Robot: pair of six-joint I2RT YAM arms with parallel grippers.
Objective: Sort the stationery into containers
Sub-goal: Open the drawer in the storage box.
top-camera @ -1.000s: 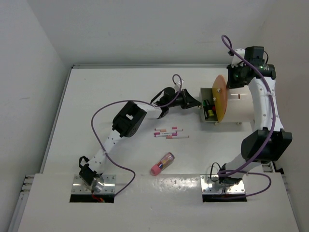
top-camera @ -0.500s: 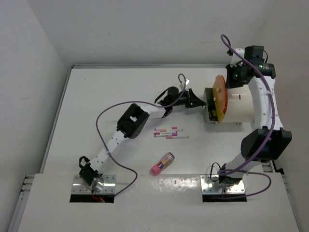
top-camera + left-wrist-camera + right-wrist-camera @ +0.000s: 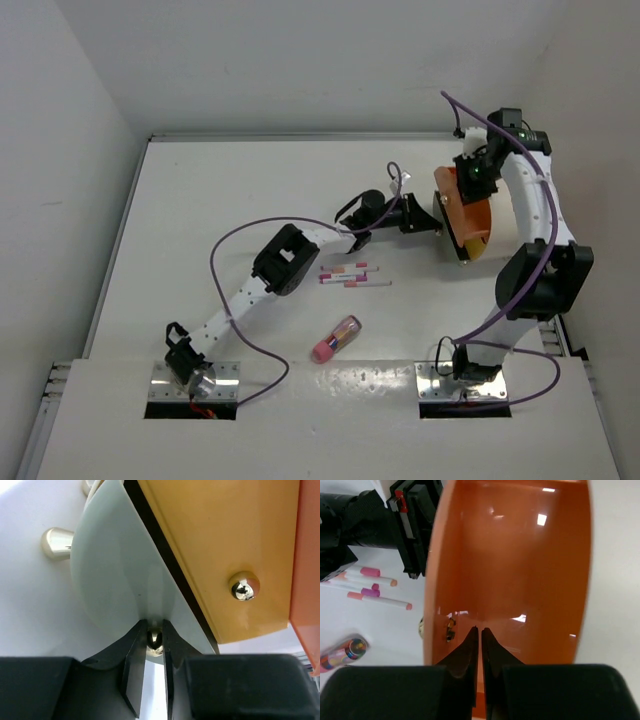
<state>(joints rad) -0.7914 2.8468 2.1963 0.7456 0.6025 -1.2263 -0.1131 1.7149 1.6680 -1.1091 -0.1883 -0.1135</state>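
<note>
The cream-white drum lies at the right, mostly behind my right arm, with its orange end part facing left. My left gripper is shut on a small metal knob of a pale drawer front; a second knob sits on the yellow-orange panel beside it. My right gripper is on top of the orange part, its fingers together on the glossy orange wall. About five thin white pens and a pink-ended tube lie on the table. The highlighters are hidden.
The pens and the tube also show at the left of the right wrist view. The left arm's purple cable loops over the table. The white back wall is close behind the drum.
My left gripper has moved right, pushing the open drawer with highlighters into the drum. My right gripper has shifted left and down, and the orange part has tilted over.
</note>
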